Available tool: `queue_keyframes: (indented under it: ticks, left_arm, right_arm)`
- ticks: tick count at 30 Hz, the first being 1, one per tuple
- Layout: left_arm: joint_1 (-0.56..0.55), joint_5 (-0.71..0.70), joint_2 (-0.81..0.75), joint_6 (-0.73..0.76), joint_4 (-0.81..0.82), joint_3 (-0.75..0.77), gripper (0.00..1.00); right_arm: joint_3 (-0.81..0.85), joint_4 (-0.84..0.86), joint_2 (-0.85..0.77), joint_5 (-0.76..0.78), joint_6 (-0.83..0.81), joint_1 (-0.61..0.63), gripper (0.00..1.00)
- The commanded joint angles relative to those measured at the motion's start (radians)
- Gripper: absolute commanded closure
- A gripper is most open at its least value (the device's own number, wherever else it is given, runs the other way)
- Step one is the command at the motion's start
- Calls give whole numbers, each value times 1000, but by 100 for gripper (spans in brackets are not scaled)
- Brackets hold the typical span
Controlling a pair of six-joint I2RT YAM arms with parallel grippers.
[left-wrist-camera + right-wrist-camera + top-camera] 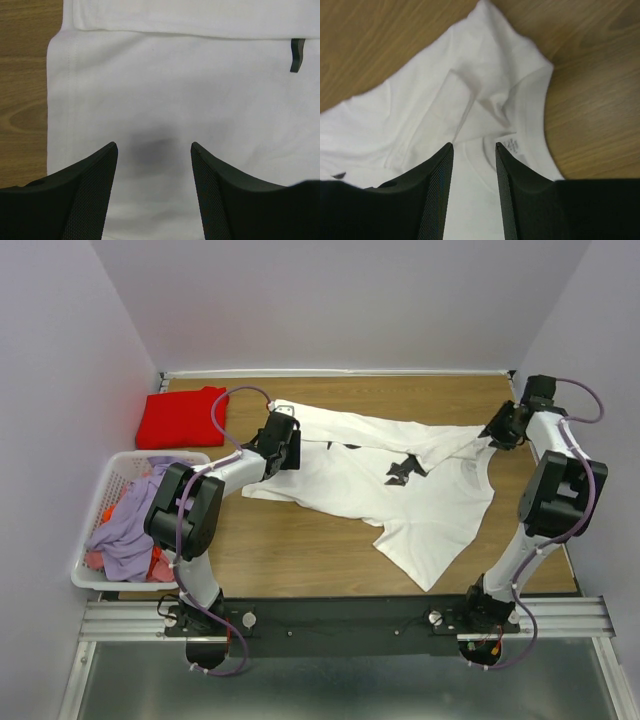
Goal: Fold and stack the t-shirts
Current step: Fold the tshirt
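Two pincers are mine, both parted and holding nothing. Nearest me, on my left, the laundry basket (88, 578) sits at the table's (300, 555) edge, heaped with other clothes. The white t-shirt (420, 510) lies spread and rumpled across the middle of the wood. My left gripper (152, 145) hangs wide open over its left part, near a stitched edge. Further off on the right, my right gripper (474, 145) is open more narrowly above the collar. The red t-shirt (180, 416) lies folded in the far left corner.
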Motion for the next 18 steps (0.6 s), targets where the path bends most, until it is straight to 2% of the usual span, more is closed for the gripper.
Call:
queue_keyframes:
  ticks: [1, 7, 13, 18]
  left_arm:
    - [-5, -11, -11, 4, 5, 18, 32]
    - [-5, -12, -19, 4, 3, 15, 32]
    - [-5, -12, -24, -1, 3, 7, 32]
    - [-5, -12, -21, -4, 3, 7, 32]
  right_arm:
    - [-43, 188, 17, -150, 109, -68, 53]
    - [-4, 296, 132, -223, 155, -110, 54]
    - [53, 308, 228, -274, 152, -111, 56]
    - [48, 311, 237, -301, 137, -111, 61]
